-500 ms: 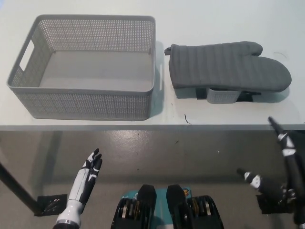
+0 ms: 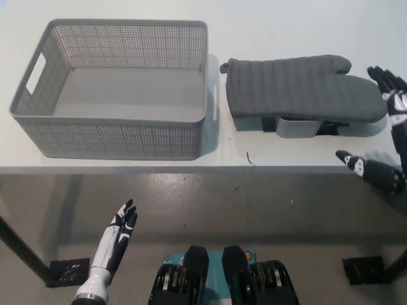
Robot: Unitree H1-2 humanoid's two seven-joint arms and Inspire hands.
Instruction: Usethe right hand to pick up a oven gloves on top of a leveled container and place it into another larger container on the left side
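A grey quilted oven glove (image 2: 305, 87) lies flat on top of a small grey container (image 2: 296, 128), cuff to the left and tip to the right. A larger grey perforated basket (image 2: 114, 136) stands to its left on the white table, with nothing inside. My black right hand (image 2: 386, 136) is open at the picture's right edge, fingers spread just beyond the glove's tip and not touching it. My white left hand (image 2: 117, 236) rests open below the table's front edge at the lower left.
The white table (image 2: 280, 25) ends in a front edge across the middle of the picture, with grey floor below. A small dark fleck (image 2: 250, 159) lies near that edge, in front of the glove.
My right hand has risen from below the table edge up to the level of the glove's tip at the right. The left hand, glove and basket are unmoved.
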